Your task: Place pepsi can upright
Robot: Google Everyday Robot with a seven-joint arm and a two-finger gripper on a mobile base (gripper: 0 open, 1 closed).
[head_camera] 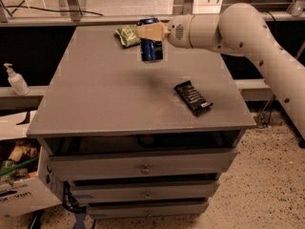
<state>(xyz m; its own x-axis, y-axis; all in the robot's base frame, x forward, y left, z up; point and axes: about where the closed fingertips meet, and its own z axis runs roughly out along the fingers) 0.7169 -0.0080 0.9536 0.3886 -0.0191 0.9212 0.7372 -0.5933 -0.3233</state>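
Note:
The pepsi can (pixel 152 49), dark blue with a silver top rim, is upright at the back middle of the grey table (pixel 105 99). My gripper (pixel 150 31) reaches in from the right at the end of the white arm (pixel 224 30). Its beige fingers (pixel 148 32) are closed around the can's upper half. The can's base hangs just above the table. A faint shadow lies on the table in front of the can.
A green chip bag (pixel 127 35) lies just left of the can, near the back edge. A flat black snack bar (pixel 192 97) lies at the front right of the table. Drawers (pixel 143 166) are below. A soap bottle (pixel 16 80) and a cardboard box (pixel 19 190) stand at the left.

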